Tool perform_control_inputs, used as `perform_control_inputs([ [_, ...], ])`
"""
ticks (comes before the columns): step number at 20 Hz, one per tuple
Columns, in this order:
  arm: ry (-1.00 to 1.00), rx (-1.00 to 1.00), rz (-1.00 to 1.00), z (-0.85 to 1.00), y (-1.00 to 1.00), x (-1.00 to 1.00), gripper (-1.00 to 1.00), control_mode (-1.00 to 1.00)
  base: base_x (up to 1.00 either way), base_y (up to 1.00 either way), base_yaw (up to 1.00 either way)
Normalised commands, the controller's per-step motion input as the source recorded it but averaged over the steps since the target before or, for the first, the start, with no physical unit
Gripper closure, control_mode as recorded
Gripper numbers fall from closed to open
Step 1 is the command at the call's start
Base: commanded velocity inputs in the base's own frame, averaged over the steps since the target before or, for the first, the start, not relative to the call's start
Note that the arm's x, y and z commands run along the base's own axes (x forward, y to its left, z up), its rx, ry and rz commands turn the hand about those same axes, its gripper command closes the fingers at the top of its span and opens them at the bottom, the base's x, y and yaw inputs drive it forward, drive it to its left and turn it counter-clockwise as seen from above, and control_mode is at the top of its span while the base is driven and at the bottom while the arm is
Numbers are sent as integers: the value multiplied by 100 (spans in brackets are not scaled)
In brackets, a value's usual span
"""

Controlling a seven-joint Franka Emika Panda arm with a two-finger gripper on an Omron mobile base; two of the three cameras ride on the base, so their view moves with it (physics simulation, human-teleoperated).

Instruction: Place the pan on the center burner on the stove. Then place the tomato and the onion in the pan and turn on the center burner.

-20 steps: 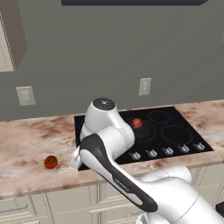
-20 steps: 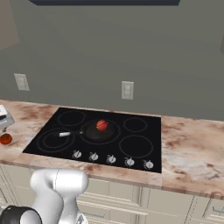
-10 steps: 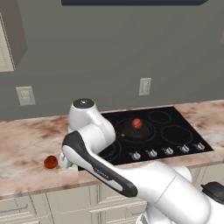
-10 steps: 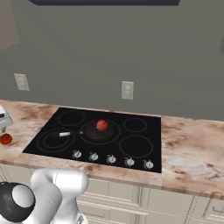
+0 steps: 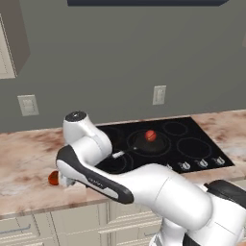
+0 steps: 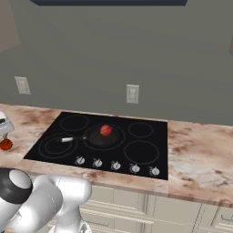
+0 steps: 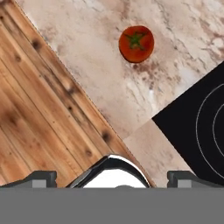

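Note:
The black pan (image 6: 96,138) sits on the center burner of the stove (image 6: 145,136), its handle (image 6: 68,139) pointing left. The pinkish-red onion (image 6: 106,130) lies in the pan (image 5: 144,144). The orange-red tomato (image 7: 136,43) rests on the marble counter left of the cooktop, also seen from the base views as tomato (image 5: 53,178) and tomato (image 6: 5,144). My gripper (image 7: 111,177) hangs open over the counter's front edge, its fingertips (image 7: 41,177) wide apart with nothing between them. It stands above and short of the tomato, not touching it.
A row of silver knobs (image 6: 116,166) runs along the stove's front edge. In the hand view the cooktop corner (image 7: 201,122) lies right of the gripper and wood floor (image 7: 39,109) shows past the counter edge. Wall outlets (image 5: 159,94) sit behind the counter.
The arm has swung left, away from the stove, and brought the hand down over the counter by the tomato. Pan and onion have not moved.

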Motion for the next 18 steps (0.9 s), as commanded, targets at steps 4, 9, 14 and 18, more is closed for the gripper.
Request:
perform_control_inputs([
  [4,-1,-8,0,-19,24,2,-100,-100,0,0,0],
  [9,0,0,0,-10,27,10,-100,-100,0,0,0],
  [14,0,0,0,-8,22,18,-100,-100,0,0,0],
  [18,0,0,0,-9,8,14,-100,-100,0,0,0],
])
